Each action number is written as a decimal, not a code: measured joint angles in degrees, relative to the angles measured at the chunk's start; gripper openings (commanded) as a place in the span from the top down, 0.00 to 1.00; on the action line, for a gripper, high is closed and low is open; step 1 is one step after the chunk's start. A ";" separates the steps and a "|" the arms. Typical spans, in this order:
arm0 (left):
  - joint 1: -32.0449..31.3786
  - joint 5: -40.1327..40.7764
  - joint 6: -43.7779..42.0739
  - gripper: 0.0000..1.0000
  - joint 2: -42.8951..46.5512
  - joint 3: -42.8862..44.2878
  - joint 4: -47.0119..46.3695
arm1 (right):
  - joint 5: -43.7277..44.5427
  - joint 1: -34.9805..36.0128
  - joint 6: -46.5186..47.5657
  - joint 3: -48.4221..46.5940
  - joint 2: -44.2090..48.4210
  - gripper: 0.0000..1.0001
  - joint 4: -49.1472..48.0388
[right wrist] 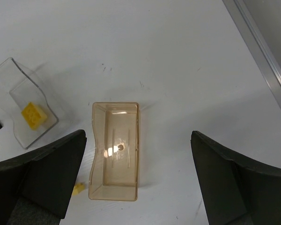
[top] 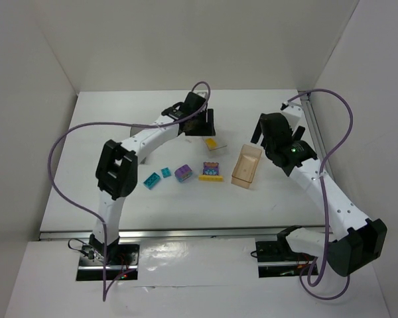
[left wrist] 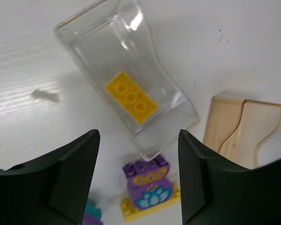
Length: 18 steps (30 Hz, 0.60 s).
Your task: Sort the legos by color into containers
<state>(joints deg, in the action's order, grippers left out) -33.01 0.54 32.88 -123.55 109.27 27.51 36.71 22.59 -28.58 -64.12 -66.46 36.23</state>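
One yellow studded brick [left wrist: 131, 97] is seen lying flat in the clear plastic box [left wrist: 84, 28], whose glossy walls flare outward. On the white table [top: 119, 119] two teal bricks [top: 150, 180] are counted side by side, then a loose purple brick [top: 182, 173] and a printed purple brick [left wrist: 150, 185] stacked on the one thin yellow plate [left wrist: 129, 208]. A smooth tan box [right wrist: 98, 154] is set near the clear one. The left gripper [left wrist: 138, 136] is held spread over the clear box, gripping nothing. The right gripper [right wrist: 138, 133] is spread wide over the tan box.
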 measured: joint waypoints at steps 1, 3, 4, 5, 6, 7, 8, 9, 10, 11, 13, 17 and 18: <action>-0.15 1.84 -0.44 0.29 2.49 -2.29 0.48 | -0.28 0.00 0.02 0.07 0.09 0.00 0.02; -0.50 6.05 -1.46 0.30 8.55 -7.37 1.75 | -0.74 -0.02 0.09 0.33 0.37 0.00 -0.04; -0.63 8.61 -1.84 0.30 12.76 -11.34 1.49 | -1.03 -0.02 0.11 0.70 0.72 0.00 -0.09; -0.66 10.84 -2.49 0.30 16.90 -14.88 2.34 | -1.27 -0.02 0.15 1.22 1.14 0.00 -0.02; -0.59 12.50 -2.80 0.30 20.59 -18.03 2.75 | -1.64 -0.04 0.13 1.77 1.55 0.00 -0.04; -0.39 13.90 -2.89 0.30 24.17 -21.09 3.15 | -1.90 -0.04 0.15 2.05 1.81 0.00 -0.02; -0.11 15.23 -2.91 0.26 27.87 -24.46 3.54 | -2.27 -0.04 0.13 2.38 2.08 0.00 -0.11; 0.31 16.44 -2.91 0.24 30.88 -27.65 3.91 | -2.67 -0.04 0.15 2.64 2.19 0.00 -0.13; 0.70 17.40 -2.69 0.18 33.68 -31.39 3.78 | -3.17 -0.04 0.15 2.78 2.23 0.00 -0.11; 0.98 18.08 -2.64 0.15 35.41 -34.16 4.55 | -3.34 -0.04 0.15 2.78 2.23 0.00 -0.15; 1.84 18.97 -2.34 0.10 38.10 -40.89 4.50 | -3.96 -0.26 0.15 2.84 2.23 0.00 -0.20; 3.45 18.51 -1.14 0.09 38.84 -49.62 5.77 | -5.03 -0.52 0.15 3.08 2.19 0.00 -0.39; 4.13 17.99 -1.09 0.09 38.84 -50.90 5.68 | -5.33 -0.52 0.13 3.08 2.10 0.00 -0.48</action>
<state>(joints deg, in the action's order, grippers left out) -28.88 18.52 31.79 -84.71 58.37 33.19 31.38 22.06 -28.45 -61.04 -64.36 35.75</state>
